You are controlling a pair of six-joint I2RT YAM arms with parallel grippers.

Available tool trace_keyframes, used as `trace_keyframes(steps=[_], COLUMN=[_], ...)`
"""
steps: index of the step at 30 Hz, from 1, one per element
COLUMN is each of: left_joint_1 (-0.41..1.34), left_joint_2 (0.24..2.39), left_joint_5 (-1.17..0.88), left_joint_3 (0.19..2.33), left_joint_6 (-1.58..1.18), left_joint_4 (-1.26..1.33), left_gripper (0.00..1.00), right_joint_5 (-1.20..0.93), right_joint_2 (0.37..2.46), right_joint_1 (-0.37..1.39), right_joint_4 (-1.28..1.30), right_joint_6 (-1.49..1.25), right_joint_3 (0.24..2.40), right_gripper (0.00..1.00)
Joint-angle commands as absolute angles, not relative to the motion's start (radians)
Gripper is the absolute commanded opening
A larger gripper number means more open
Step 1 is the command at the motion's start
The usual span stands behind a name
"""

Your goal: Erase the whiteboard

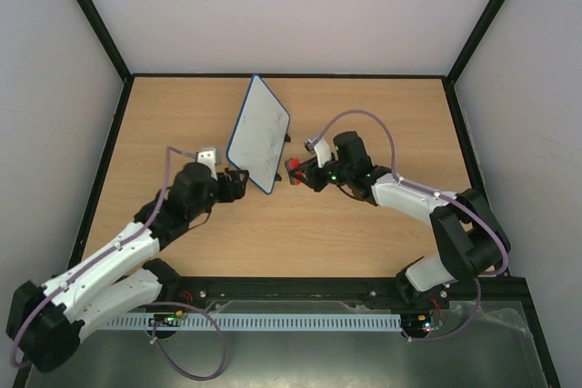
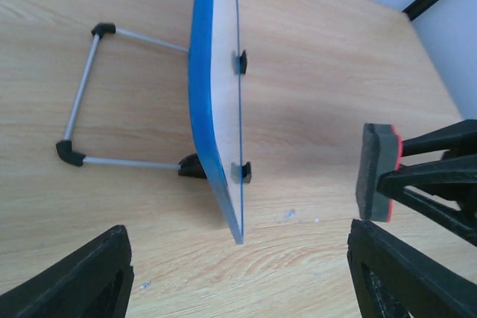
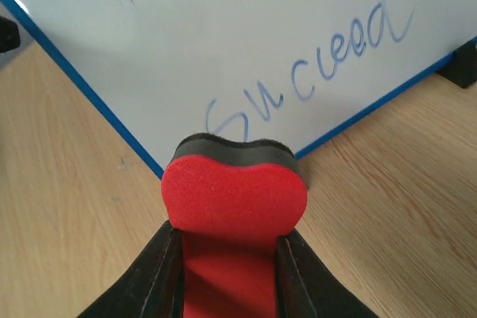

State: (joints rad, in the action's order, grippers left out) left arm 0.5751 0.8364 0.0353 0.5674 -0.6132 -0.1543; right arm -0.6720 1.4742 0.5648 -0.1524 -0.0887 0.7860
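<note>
Red eraser [image 3: 235, 191] clamped in right gripper [image 3: 227, 242], whiteboard [image 3: 246, 27] writing cut off by frame, left gripper [image 2: 238, 273] spread wide, empty

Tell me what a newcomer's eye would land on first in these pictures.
The blue-rimmed whiteboard stands propped on its wire stand mid-table, with blue handwriting across its face. Close in front of it, the right end effector clamps a red eraser, dark felt side toward the board's lower edge. The left end effector gapes open by the board's near corner, holding nothing.

Bright, even lighting, faint soft shadows, sharp focus.
</note>
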Motion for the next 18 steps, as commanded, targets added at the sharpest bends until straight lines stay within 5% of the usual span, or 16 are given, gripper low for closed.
trace_keyframes(steps=[1, 11, 18], left_joint_1=[0.670, 0.684, 0.661], left_joint_2=[0.911, 1.065, 1.158], left_joint_5=[0.315, 0.339, 0.219], left_joint_3=[0.517, 0.445, 0.458], left_joint_6=[-0.696, -0.722, -0.717], left_joint_4=[0.017, 0.325, 0.381], left_gripper=[0.75, 0.51, 0.12], right_joint_5=[-0.626, -0.580, -0.596], right_joint_2=[1.468, 1.518, 1.556], right_joint_1=[0.595, 0.664, 0.670], right_joint_4=[-0.364, -0.376, -0.366], right_joint_6=[0.021, 0.071, 0.083], right_joint_3=[0.714, 0.708, 0.715], right_gripper=[0.02, 0.02, 0.02])
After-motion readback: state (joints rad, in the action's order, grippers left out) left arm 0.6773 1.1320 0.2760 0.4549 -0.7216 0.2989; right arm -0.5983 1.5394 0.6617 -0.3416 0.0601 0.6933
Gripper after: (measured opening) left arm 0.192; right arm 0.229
